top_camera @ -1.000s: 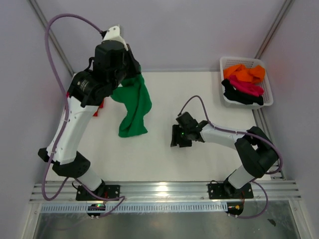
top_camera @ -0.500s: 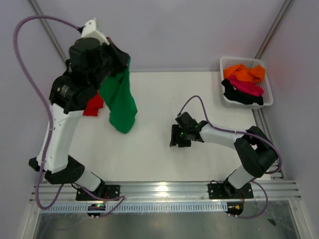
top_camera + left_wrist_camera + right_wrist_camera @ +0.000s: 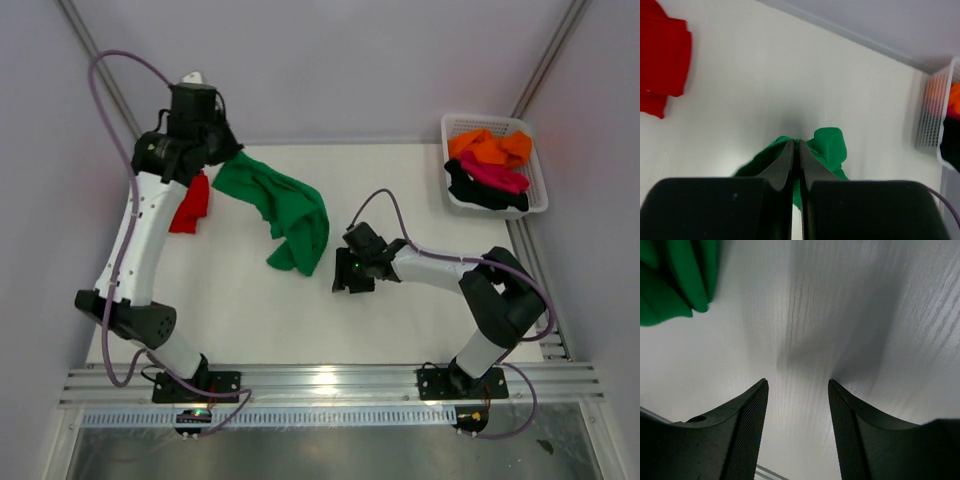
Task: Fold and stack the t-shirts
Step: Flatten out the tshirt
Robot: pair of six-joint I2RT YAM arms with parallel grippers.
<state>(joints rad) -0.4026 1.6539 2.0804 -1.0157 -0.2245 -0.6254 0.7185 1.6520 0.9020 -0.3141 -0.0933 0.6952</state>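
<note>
left jaws pinched shut on the green shirt [image 3: 290, 210], its other end trailing on the desk [image 3: 250, 300]; right jaws partly open, empty, beside the shirt.

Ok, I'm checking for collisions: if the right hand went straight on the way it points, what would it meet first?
Probably the white table top: the right hand stands open over it, and the bright green cloth t-shirt lies off to one side of that line.
</note>
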